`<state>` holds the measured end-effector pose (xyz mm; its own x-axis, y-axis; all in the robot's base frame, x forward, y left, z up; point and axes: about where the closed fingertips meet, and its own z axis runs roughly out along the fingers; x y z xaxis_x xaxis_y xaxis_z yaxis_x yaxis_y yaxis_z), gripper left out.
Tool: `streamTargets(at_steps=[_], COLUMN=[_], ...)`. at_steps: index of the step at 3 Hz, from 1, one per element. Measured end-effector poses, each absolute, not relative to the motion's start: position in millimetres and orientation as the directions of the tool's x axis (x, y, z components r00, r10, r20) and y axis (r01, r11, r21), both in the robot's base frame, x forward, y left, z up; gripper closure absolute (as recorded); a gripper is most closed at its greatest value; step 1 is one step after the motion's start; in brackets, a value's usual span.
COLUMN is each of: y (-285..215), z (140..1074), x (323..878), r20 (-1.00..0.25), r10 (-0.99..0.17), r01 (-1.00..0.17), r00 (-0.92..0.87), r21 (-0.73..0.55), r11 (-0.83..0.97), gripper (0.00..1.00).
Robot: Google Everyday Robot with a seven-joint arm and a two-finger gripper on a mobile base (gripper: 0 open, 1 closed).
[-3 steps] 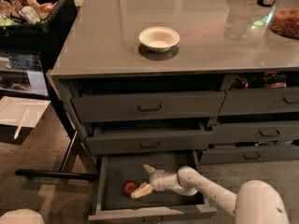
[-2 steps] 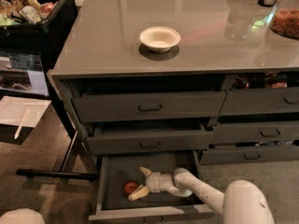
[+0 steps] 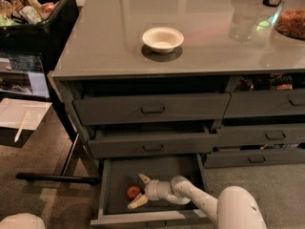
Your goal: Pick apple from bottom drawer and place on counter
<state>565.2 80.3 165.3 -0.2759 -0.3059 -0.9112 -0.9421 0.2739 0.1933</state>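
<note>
Now the gripper (image 3: 137,191), spread open, straddles the apple (image 3: 133,192) in the drawer (image 3: 157,168); it should centre, close gently, then lift clear toward the worktop (image 3: 105,42).

text: none readable | packets (image 3: 28,11) in black bin (image 3: 45,37): print cannot be made out | numbers, signs: none

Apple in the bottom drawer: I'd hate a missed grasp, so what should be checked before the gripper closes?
1. Wide dark grey bottom drawer stands open: ok.
2. Gripper inside the drawer, fingers spread: ok.
3. Small round red apple lies between the fingers: ok.
4. Fingers touching the apple: cannot tell.
5. Glossy grey counter has free surface beside the white bowl: ok.
</note>
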Motion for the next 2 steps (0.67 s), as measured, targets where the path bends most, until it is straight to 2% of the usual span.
streamTargets(at_steps=[2], y=[93.7], z=[161.0], x=[568.6], r20=[-0.920], r10=[-0.351], r01=[-0.963], r00=[-0.175], r21=[0.085], r11=[0.257], gripper=[0.00])
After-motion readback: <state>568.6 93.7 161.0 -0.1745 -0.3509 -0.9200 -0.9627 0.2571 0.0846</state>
